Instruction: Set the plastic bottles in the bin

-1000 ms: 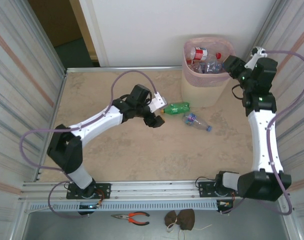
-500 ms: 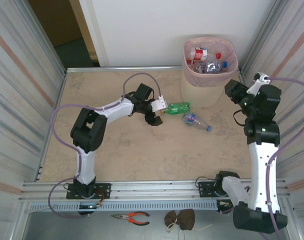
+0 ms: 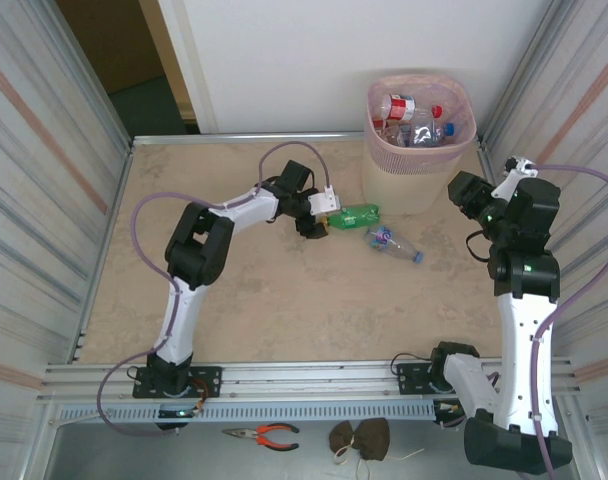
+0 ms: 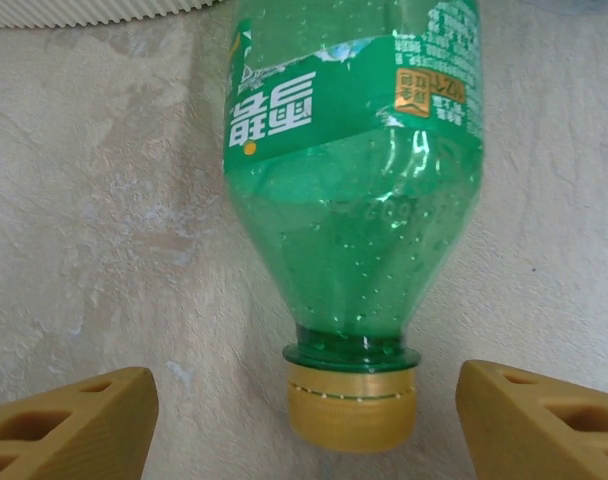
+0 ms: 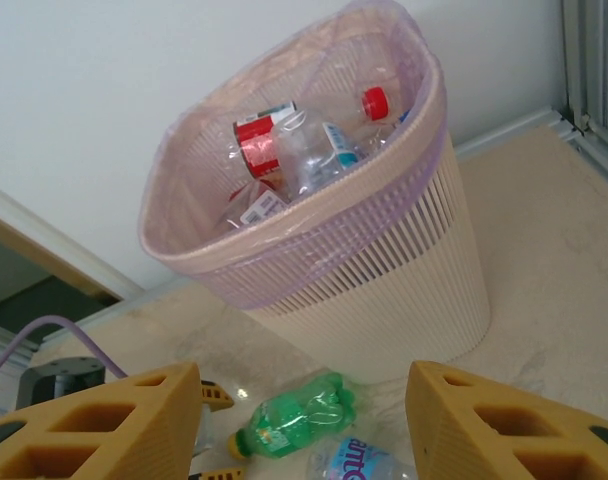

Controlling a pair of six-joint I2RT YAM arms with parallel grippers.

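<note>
One green bottle [image 3: 356, 214] lies on the surface [image 3: 274, 290] just beside the bin [image 3: 409, 185]. The left hand [image 4: 304, 420] is wide open around its yellow cap [image 4: 352, 405]. Squeeze there and the round bottle may slip out and roll away.

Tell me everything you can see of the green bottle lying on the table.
The green bottle is translucent plastic, dimpled at the shoulder, with a green label bearing white characters and a gold screw cap, closed. It looks empty and lies on its side on the table, just before the bin, cap toward the left end effector, whose open fingers flank the cap without touching. A clear bottle lies close beside it.
</note>
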